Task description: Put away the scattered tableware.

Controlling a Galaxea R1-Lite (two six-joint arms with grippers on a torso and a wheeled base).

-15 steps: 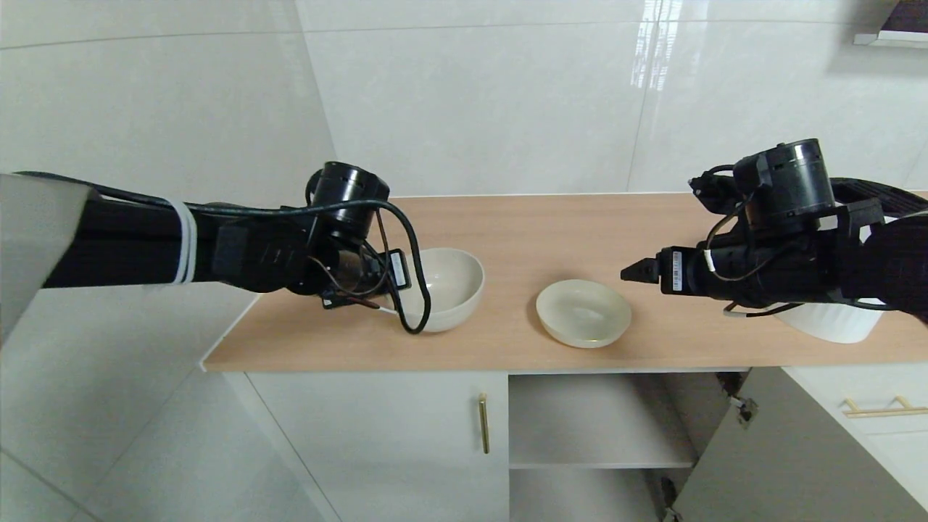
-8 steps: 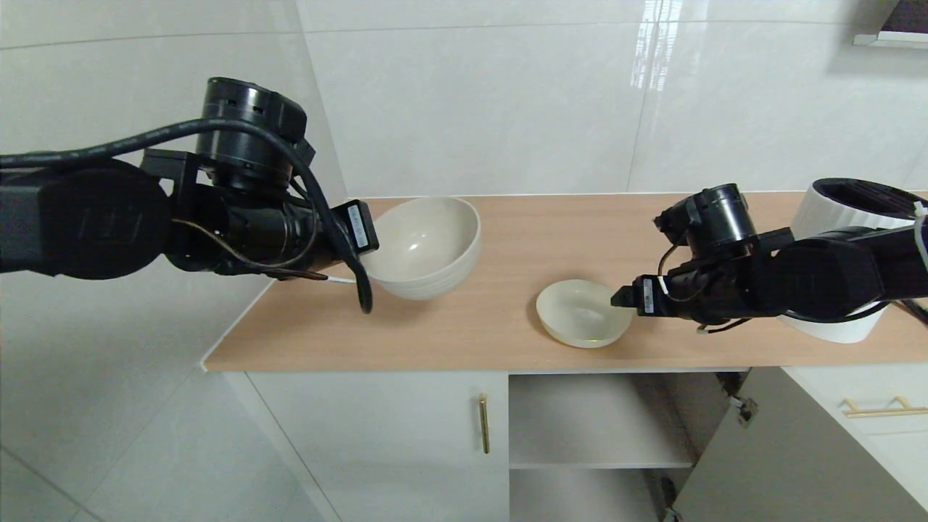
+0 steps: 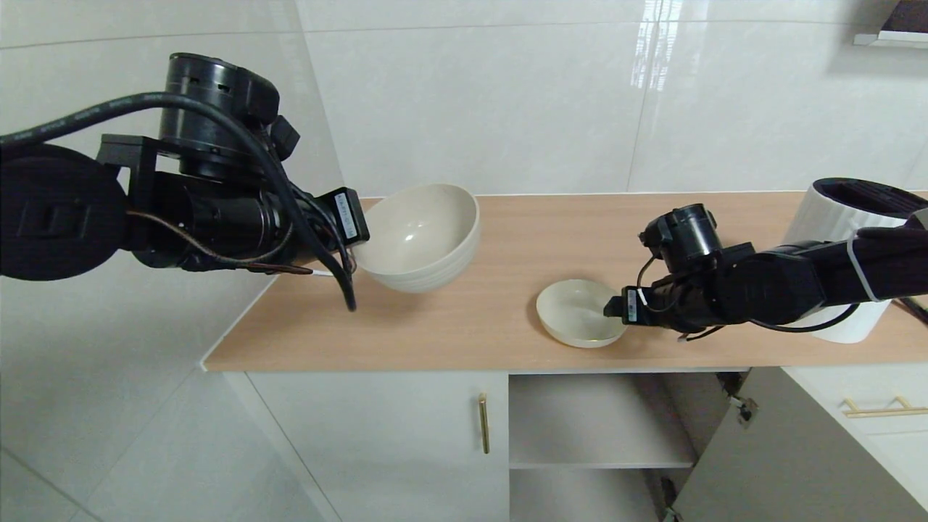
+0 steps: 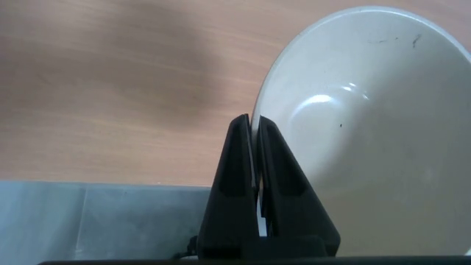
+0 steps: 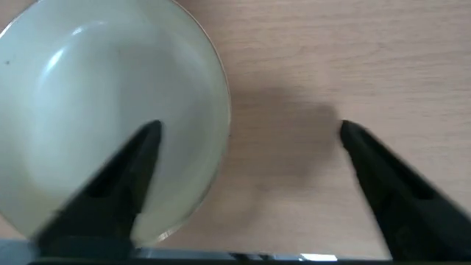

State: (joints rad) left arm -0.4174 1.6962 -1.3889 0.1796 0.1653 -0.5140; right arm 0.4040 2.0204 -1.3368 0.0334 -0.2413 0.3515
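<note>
Nearest me, along the bottom of the head view, the white cabinet (image 3: 377, 435) stands with one compartment open at lower centre. I see a bare shelf (image 3: 594, 453) inside, a brass handle (image 3: 483, 423) on the shut door to its left, and the open door (image 3: 783, 464) at lower right.

Above it runs the wooden table (image 3: 464, 341). Close to its front edge, right of centre, the shallow bowl (image 3: 576, 312) sits flat on the wood. My right hand (image 3: 612, 308) is at that bowl's right rim, spread wide. In the right wrist view the hand (image 5: 249, 136) straddles the rim: one finger (image 5: 125, 177) is over the inside of the shallow bowl (image 5: 96, 125) and the other is over bare table outside it. I cannot tell whether either finger touches.

Farther back, at centre left, my left hand (image 3: 353, 246) holds the deep bowl (image 3: 424, 232) by its left rim, tilted and clear of the table. In the left wrist view the hand (image 4: 254, 129) is narrow, its two fingers pinched on the rim of the deep bowl (image 4: 368, 132), one inside and one outside.

At the far right of the table stands a ribbed white container (image 3: 819, 217), partly behind my right arm. A tiled wall (image 3: 507, 94) closes the view behind.
</note>
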